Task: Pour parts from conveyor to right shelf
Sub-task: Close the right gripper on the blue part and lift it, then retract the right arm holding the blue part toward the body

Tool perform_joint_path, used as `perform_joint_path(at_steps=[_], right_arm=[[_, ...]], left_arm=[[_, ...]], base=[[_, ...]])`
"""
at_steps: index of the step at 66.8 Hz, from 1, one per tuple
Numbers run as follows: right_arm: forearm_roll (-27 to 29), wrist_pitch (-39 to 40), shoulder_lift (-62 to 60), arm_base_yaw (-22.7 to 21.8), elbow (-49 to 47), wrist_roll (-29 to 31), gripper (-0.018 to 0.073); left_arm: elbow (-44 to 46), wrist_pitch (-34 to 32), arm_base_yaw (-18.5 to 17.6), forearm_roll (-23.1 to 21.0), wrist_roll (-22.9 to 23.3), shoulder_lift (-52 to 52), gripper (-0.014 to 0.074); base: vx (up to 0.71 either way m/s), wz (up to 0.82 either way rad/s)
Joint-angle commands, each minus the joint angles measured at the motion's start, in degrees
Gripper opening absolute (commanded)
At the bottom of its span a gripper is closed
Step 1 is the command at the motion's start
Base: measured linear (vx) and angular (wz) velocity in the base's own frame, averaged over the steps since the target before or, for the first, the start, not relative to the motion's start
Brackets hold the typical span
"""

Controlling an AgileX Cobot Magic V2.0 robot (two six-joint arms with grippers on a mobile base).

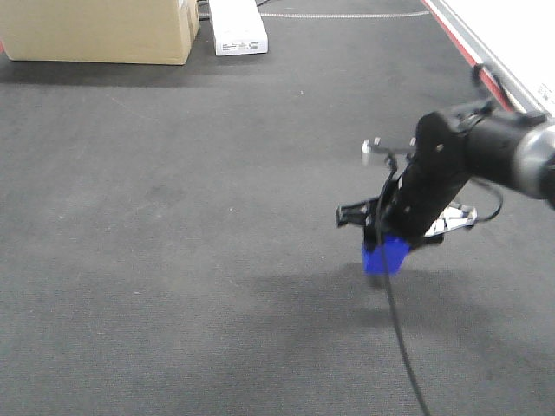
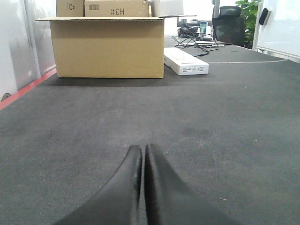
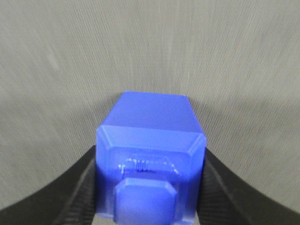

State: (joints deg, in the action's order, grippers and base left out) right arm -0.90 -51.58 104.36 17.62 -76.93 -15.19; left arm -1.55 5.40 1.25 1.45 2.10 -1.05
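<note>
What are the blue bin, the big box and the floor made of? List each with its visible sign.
Blue bin: looks like moulded plastic, smooth with a slight sheen and bevelled edges; held in the right gripper.
Big box: corrugated cardboard, matte tan, with folded flaps.
Floor: probably low-pile carpet or a similar mat, dark grey with a fine grainy texture.

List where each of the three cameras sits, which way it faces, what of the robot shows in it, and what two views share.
Exterior front-facing: mounted high, looks down at the dark carpet; shows the right arm and right gripper holding the blue bin.
Left wrist: low, looks level along the floor toward the cardboard box; the left gripper shows, fingers together.
Right wrist: looks down past the right gripper's fingers clamping the blue bin.
Shared: the front and left wrist views both show the cardboard box and white box.
</note>
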Motion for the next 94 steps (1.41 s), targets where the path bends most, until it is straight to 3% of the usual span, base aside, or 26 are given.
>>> perform_joint_path(at_steps=[1, 17, 26, 36, 60, 76, 94], right_arm=[[-3.7, 3.1, -6.1, 0.1, -1.6, 0.1, -0.0010], [-7.3, 5.3, -15.1, 0.1, -0.5, 2.3, -0.0009], [-7.4, 11.7, -22.4, 0.1, 6.7, 3.2, -0.0009], [-7.3, 13.7, -33.0, 0.1, 16.8, 3.2, -0.0009], [-6.6, 14.2, -69.0, 0.1, 37.6, -0.1, -0.0009], [-7.8, 14.5, -93.5, 0.1, 44.6, -0.1, -0.0008], [-11.3, 17.0, -100.8, 0.1, 50.2, 5.7, -0.0008]], left_arm=[[1.1, -4.1, -0.4, -0.4, 0.4, -0.4, -0.0006], [1.1, -4.1, -0.4, -0.4, 0.4, -0.4, -0.0006], [1.1, -4.1, -0.4, -0.4, 0.4, -0.4, -0.0006], [1.1, -4.1, -0.4, -0.4, 0.4, -0.4, -0.0006], [1.1, -4.1, -0.4, -0.4, 0.4, -0.4, -0.0006], [1.1, -4.1, -0.4, -0.4, 0.4, -0.4, -0.0006], [1.1, -4.1, -0.4, -0.4, 0.4, -0.4, -0.0006]], base=[[0.00, 0.00], [0.00, 0.00], [0.00, 0.00], [0.00, 0.00], [0.00, 0.00], [0.00, 0.00], [0.00, 0.00]])
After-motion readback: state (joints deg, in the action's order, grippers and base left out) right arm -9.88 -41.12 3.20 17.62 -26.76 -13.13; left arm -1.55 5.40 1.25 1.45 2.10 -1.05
